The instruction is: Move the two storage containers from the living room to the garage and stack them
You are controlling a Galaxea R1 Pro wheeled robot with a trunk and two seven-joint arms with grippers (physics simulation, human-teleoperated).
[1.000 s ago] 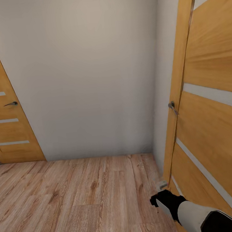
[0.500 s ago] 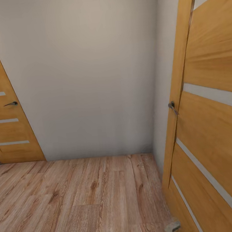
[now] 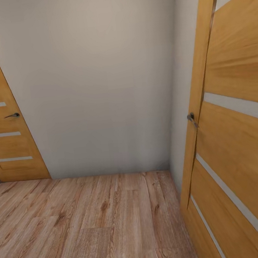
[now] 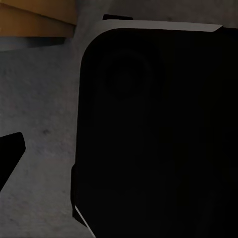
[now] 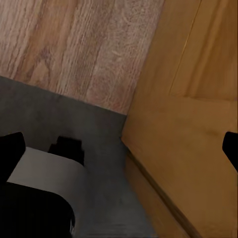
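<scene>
Two honey-coloured doors (image 3: 233, 133) flank a plain wall (image 3: 95, 80) over light plank flooring (image 3: 84, 226); the robot appears in transit. Beside the right claw (image 5: 121, 148), fingertips set wide apart, wood meets grey concrete floor (image 5: 99, 148). Left claw state cannot be told; both containers' whereabouts are undeterminable, so stacking seems outstanding.

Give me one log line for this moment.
place: doorway, concrete floor | ahead: grey wall | right: open door | left: shut door | containers: unseen | grippers: cannot tell

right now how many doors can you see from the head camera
2. One closed door stands on the far left, with a dark lever handle. The other door is close on the right, swung open, handle at its edge. Others may lie outside the picture.
</scene>
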